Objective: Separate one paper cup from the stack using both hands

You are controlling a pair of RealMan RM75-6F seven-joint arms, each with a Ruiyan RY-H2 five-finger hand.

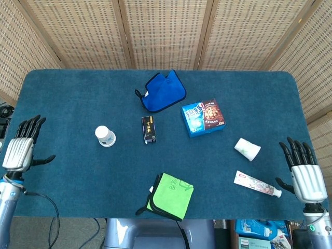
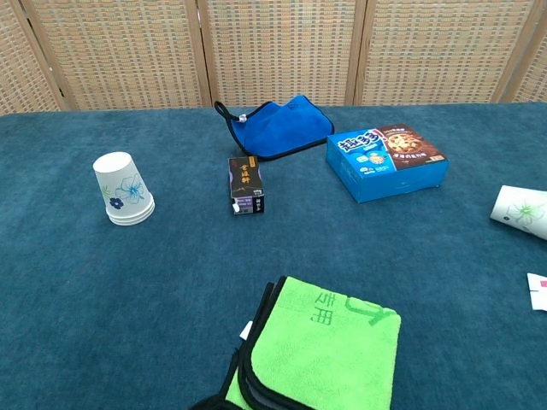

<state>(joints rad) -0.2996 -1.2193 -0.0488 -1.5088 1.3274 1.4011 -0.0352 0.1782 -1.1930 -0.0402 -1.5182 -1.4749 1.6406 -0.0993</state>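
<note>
My left hand (image 1: 19, 149) sits at the table's (image 1: 78, 181) left edge, fingers spread and holding nothing. My right hand (image 1: 303, 174) is at the right edge, fingers likewise apart and empty. The stack of paper cups (image 1: 105, 136) stands upside down on the left part of the cloth, well apart from my left hand. The single paper cup (image 1: 247, 149) lies on its side near the right edge, just above the toothpaste tube (image 1: 257, 183).

left hand (image 1: 19, 149): fingers spread, holding nothing | right hand (image 1: 305, 175): fingers spread, holding nothing
</note>
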